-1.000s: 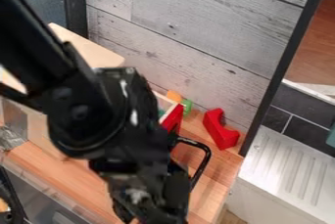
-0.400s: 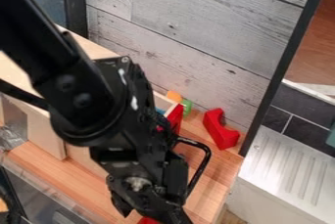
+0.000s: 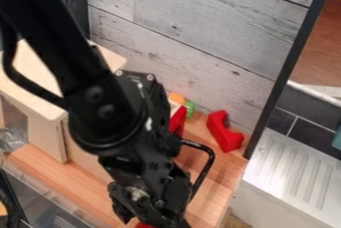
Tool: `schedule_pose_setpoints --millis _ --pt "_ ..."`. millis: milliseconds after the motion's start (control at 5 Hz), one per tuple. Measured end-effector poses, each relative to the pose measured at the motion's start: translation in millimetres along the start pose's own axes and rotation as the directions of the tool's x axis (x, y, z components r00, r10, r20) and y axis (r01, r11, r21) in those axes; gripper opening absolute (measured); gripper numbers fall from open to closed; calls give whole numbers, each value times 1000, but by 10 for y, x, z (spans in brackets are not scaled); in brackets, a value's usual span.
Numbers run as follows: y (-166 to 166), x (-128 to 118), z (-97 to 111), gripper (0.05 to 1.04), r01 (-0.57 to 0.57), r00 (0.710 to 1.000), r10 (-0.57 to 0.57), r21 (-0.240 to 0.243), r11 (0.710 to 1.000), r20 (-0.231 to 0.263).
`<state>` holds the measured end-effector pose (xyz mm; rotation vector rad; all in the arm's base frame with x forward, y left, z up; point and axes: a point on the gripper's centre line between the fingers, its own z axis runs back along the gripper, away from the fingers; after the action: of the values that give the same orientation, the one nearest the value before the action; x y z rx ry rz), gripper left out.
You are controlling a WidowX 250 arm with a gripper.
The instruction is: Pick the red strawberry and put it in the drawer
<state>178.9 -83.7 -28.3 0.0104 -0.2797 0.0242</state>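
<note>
Grey plank wall point(image 3: 213, 33) behind, my black arm point(image 3: 96, 92) in from upper left over the wood counter point(image 3: 67, 177) and pale wooden box point(image 3: 48, 127); gripper point(image 3: 150, 219) low at the bottom edge, can't tell if clenched or released. Red-fronted drawer point(image 3: 178, 120) partly behind the arm, red curved block point(image 3: 224, 132) to its right, green piece point(image 3: 190, 108), orange piece point(image 3: 176, 97). Red bit point(image 3: 142, 225) at the gripper, maybe the strawberry, can't tell.

Red strawberry point(image 3: 142, 225) mostly hidden, drawer point(image 3: 177, 121) open
</note>
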Motion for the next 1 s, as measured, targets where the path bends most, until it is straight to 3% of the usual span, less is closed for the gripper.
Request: schedule_pose_setpoints --millis 200,400,600,800,1000 --pt "24 -14 -18 969 -14 1000 14 2 1000 -16" --pt "25 -24 -33 695 -13 1000 13 1 1000 -21" --pt "52 -27 36 632 -19 999 19 3 1000 -27" --pt "41 -44 270 633 -1 1000 1 -44 999 -19" --pt "10 -66 618 633 -5 1000 5 -126 992 -2"
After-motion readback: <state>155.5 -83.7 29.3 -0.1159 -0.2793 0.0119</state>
